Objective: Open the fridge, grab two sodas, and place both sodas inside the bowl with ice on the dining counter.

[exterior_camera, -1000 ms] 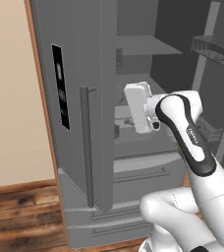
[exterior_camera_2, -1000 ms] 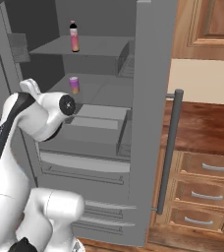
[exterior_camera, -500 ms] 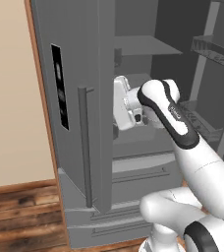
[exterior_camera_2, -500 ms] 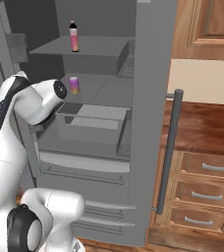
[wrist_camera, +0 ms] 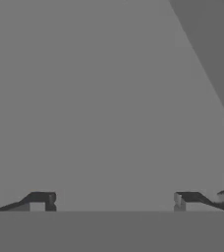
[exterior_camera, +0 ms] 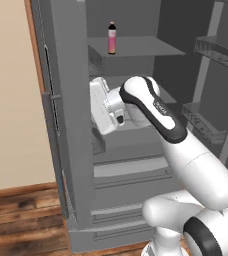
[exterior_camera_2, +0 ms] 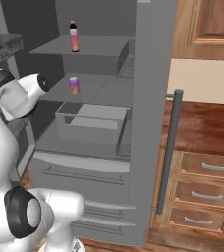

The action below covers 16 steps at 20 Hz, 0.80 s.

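The fridge [exterior_camera: 76, 150] stands open before me, its grey interior laid bare in both base views; my hand is turned in toward the left door's inner side, roughly level with the middle shelf, and my fingers [wrist_camera: 114, 201] are spread wide apart with nothing between them; one dark fingertip [wrist_camera: 41, 199] rises at the lower left of the hand view and its partner at the lower right, and ahead of them is plain grey fridge surface, with a darker slanting panel at the upper right.

The pink bottle [exterior_camera: 112, 38] with its dark cap stands upright on the top shelf [exterior_camera_2: 97, 47], near that shelf's front edge; from the right base view the same bottle [exterior_camera_2: 73, 37] shows toward the shelf's left side; the purple-pink can [exterior_camera_2: 74, 85] stands upright on the shelf below, almost directly under the bottle, and above a grey open-topped bin [exterior_camera_2: 92, 123]; both sodas are well apart from my fingers.

The right door [exterior_camera_2: 151, 118] hangs open, its long bar handle [exterior_camera_2: 168, 147] running vertically along its edge; beside it stand brown wooden drawers [exterior_camera_2: 202, 192] under a reddish-brown desk top [exterior_camera_2: 207, 128]; the left door's handle [exterior_camera: 56, 150] shows against the beige wall [exterior_camera: 11, 100]; door racks [exterior_camera: 221, 50] hang on the inside of the open door in the left base view; wooden floor [exterior_camera: 21, 220] lies below.
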### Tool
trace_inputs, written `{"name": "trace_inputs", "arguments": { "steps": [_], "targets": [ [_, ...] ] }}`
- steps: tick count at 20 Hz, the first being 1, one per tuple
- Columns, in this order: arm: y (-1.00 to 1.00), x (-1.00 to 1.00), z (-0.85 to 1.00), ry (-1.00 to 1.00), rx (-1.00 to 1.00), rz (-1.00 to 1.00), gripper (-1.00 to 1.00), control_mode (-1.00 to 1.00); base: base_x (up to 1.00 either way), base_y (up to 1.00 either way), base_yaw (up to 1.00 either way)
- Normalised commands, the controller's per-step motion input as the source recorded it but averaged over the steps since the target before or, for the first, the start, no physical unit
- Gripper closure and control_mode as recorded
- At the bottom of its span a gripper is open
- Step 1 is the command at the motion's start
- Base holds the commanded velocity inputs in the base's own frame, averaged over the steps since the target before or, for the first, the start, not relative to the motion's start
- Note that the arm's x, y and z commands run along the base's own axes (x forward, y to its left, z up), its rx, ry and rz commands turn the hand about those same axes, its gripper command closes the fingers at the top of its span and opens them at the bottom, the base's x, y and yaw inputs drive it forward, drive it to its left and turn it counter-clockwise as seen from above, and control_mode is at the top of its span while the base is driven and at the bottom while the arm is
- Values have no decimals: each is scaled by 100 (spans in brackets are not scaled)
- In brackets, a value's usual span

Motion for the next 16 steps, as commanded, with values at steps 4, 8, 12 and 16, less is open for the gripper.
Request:
{"name": "trace_inputs", "arguments": {
  "steps": [4, 8, 12, 16],
  "targets": [
    [76, -38, -19, 0, 0, 4, -100, -100, 0, 0, 0],
    [62, -49, -15, -5, 0, 0, -100, -100, 0, 0, 0],
    [38, -50, -6, -6, 0, -2, -100, -100, 0, 0, 0],
    [3, -20, 0, -5, 0, -10, -100, -100, 0, 0, 0]
  ]
}}
